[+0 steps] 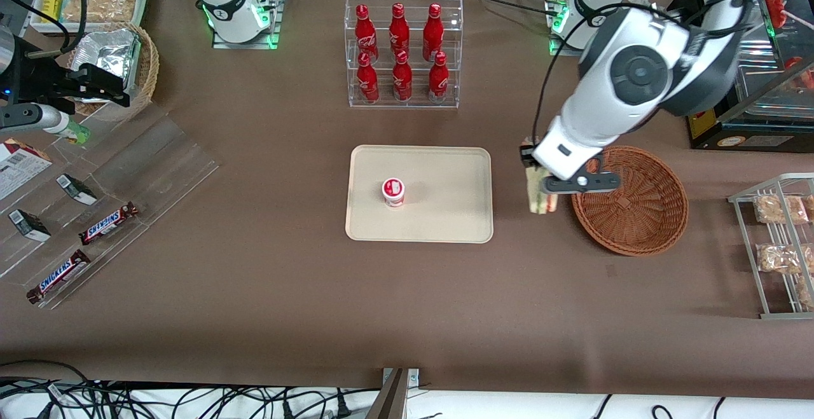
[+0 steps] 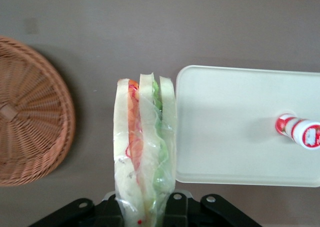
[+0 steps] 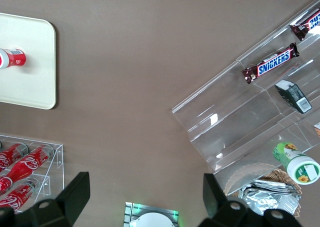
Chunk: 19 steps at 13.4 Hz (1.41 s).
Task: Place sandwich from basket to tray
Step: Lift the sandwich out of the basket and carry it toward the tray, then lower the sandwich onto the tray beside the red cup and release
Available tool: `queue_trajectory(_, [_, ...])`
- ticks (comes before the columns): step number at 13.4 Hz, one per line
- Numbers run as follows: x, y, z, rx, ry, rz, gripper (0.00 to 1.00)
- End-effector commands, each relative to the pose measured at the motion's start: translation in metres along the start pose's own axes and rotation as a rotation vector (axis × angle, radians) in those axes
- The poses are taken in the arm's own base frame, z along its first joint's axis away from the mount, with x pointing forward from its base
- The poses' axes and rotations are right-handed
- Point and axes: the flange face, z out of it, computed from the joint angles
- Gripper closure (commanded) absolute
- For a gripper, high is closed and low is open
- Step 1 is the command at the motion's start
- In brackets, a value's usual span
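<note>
Front view: the end effector (image 1: 542,191) hangs above the brown worktop (image 1: 254,292) between the wicker basket (image 1: 636,215) and the cream tray (image 1: 439,215), pinching the wrapped sandwich (image 1: 540,198). A small red-and-white cup (image 1: 393,192) stands on the tray.

Left wrist view: the sandwich (image 2: 145,152) is clamped between the fingers (image 2: 176,207), its edge overlapping the tray's (image 2: 235,137) rim, apart from the basket (image 2: 30,117).

I can't see the gripper (image 1: 542,195) fingertips; the sandwich (image 2: 145,152) covers them, and the frame edge crops its base.
</note>
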Motion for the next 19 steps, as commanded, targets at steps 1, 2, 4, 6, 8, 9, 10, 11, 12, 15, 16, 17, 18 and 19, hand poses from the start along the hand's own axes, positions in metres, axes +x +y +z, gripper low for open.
queue_trajectory(1, [0.001,0.037,0.024,-0.02,0.017,0.137,1.0])
queue_trajectory(2, [-0.003,0.056,0.041,-0.037,0.023,0.165,1.0])
queue_trajectory(4, [-0.002,0.071,0.073,-0.064,0.025,0.164,1.0])
queue_trajectory(6, [-0.002,0.08,0.1,-0.047,0.025,0.171,1.0])
queue_trajectory(8, [-0.006,0.095,0.126,-0.02,0.039,0.156,1.0])
queue_trajectory(9, [-0.007,0.101,0.143,-0.004,0.047,0.15,1.0])
queue_trajectory(10, [-0.01,0.106,0.159,0.013,0.044,0.141,1.0])
queue_trajectory(11, [-0.014,0.112,0.174,0.03,0.035,0.139,1.0])
queue_trajectory(12, [-0.018,0.116,0.188,0.042,0.027,0.14,1.0])
queue_trajectory(15, [-0.023,0.121,0.217,0.075,0.042,0.135,1.0])
queue_trajectory(16, [-0.025,0.121,0.22,0.082,0.042,0.136,1.0])
queue_trajectory(17, [-0.027,0.122,0.225,0.086,0.034,0.139,1.0])
queue_trajectory(18, [-0.027,0.121,0.227,0.086,0.031,0.139,0.87])
queue_trajectory(19, [-0.027,0.122,0.226,0.085,0.032,0.134,0.46])
